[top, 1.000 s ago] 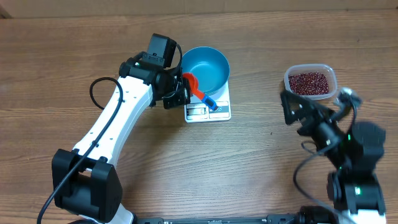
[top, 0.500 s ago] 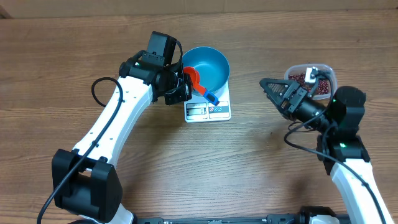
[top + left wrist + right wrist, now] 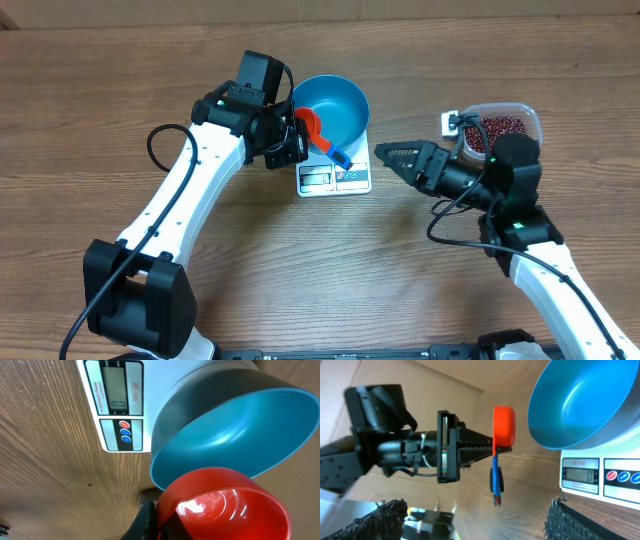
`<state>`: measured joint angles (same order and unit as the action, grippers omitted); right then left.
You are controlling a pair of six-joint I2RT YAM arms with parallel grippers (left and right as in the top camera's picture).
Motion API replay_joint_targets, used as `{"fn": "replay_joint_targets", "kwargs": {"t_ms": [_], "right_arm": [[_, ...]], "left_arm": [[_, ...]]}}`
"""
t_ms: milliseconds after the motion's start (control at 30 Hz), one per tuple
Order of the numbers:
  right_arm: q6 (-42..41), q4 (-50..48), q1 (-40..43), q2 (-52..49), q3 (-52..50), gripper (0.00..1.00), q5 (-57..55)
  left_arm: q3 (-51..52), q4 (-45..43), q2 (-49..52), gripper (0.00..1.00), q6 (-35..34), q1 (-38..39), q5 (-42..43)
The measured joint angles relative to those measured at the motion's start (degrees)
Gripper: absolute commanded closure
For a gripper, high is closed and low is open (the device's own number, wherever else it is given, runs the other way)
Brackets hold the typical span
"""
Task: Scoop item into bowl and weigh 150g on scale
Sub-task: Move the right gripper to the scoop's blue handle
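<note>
Beside bowl (image 3: 338, 102): scoop (image 3: 312, 130) in L gripper (image 3: 297, 141)

The blue bowl (image 3: 333, 106) sat upright, empty, on the white scale (image 3: 335, 179). The maroon beans (image 3: 497, 130) lay heaped — at its three o'clock.

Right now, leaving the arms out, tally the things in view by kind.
Blue bowl: 1
White digital scale: 1
Red measuring scoop: 1
Clear plastic tub of red-brown beans: 1
Total: 4
</note>
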<state>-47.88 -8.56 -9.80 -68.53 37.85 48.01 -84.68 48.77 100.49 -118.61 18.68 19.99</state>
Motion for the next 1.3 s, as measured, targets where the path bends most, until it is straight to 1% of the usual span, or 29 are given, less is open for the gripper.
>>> {"fn": "replay_joint_targets", "kwargs": {"t_ms": [100, 300, 533, 733, 867, 1300], "right_arm": [[1.7, 0.7, -3.0, 0.0, 0.0, 0.11, -4.3], [3.6, 1.7, -10.7, 0.0, 0.0, 0.11, -16.5], [4.4, 1.0, -14.5, 0.0, 0.0, 0.17, -25.9], [4.4, 1.0, -14.7, 0.0, 0.0, 0.19, -28.5], [4.4, 1.0, -14.7, 0.0, 0.0, 0.23, -28.9], [4.4, 1.7, -15.0, 0.0, 0.0, 0.23, -29.2]], "left_arm": [[0.0, 0.1, 0.0, 0.96, 0.0, 0.0, 0.0], [0.0, 0.3, 0.0, 0.96, 0.0, 0.2, 0.0], [0.0, 0.3, 0.0, 0.95, 0.0, 1.2, 0.0], [0.0, 0.2, 0.0, 0.95, 0.0, 1.8, 0.0], [0.0, -1.0, 0.0, 0.96, 0.0, 2.7, 0.0], [0.0, -3.4, 0.0, 0.96, 0.0, 3.8, 0.0]]}}
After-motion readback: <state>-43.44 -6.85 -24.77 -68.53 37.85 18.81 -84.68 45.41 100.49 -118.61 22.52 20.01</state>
